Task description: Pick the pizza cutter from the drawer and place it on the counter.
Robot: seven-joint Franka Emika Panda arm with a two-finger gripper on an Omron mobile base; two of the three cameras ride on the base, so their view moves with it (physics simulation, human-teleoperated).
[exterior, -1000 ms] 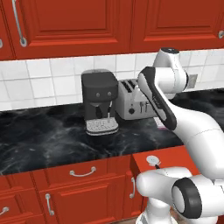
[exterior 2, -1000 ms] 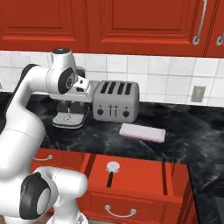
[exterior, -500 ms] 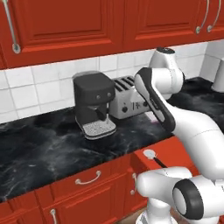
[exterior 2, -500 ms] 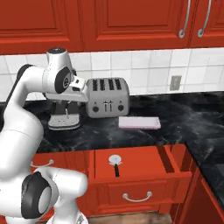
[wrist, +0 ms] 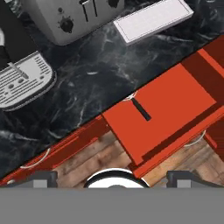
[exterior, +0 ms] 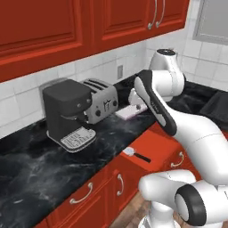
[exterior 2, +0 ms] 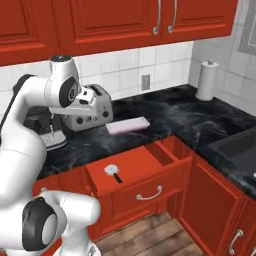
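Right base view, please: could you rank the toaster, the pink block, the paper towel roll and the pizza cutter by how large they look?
1. Toaster, though the arm covers part of it.
2. Pink block and paper towel roll: too alike to rank, and the roll stands farther back.
3. Pizza cutter, clearly smallest.

Counted on site: one pizza cutter [exterior 2: 113,171] in one open drawer [exterior 2: 145,165], one toaster [exterior: 100,99], one coffee machine [exterior: 66,109], one pink block [exterior 2: 128,125], one paper towel roll [exterior 2: 206,80], and one wall outlet [exterior 2: 145,82] above the counter [exterior 2: 165,112].
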